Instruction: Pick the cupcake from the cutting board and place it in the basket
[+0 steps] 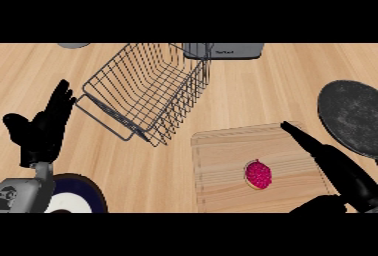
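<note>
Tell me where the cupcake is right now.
In the head view the cupcake lies on the cutting board at lower right, just left of the open right robot hand, well below the wire basket.

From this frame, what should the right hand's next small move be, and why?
Probably shift the right hand leftward and down toward the cupcake. The cupcake lies untouched on the cutting board, the hand's fingers are straight and beside it, not around it, and the wire basket holds nothing visible yet. The left hand rests open at the left.
</note>
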Action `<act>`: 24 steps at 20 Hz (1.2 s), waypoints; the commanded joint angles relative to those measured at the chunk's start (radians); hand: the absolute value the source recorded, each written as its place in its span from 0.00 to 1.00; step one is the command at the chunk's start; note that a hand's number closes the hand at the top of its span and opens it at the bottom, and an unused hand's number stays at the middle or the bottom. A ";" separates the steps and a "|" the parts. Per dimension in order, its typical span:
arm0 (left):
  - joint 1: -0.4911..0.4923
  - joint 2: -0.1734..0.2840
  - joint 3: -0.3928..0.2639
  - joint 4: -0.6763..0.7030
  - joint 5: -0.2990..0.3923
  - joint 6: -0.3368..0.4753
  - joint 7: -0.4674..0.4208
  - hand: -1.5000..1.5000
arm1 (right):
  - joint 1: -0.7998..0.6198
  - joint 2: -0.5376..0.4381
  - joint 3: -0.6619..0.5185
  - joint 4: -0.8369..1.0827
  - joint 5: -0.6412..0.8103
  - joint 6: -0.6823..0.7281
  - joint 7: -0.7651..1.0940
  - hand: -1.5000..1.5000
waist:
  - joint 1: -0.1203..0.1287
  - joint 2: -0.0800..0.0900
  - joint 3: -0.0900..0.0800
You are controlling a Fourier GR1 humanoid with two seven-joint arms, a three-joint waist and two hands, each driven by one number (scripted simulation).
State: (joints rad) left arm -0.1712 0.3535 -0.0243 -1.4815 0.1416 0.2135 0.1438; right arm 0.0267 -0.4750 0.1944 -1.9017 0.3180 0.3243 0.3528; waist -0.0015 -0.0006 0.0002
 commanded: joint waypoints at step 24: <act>0.035 -0.089 0.102 -0.089 -0.106 -0.105 0.041 0.50 | 0.084 0.207 0.003 0.164 0.335 -0.082 -0.230 0.00 | 0.002 0.000 0.000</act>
State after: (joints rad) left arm -0.1783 0.2634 0.0702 -1.4990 0.0347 0.1314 0.1629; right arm 0.0870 -0.2590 0.2064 -1.7577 0.6121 0.2501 0.1505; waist -0.0005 -0.0004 0.0000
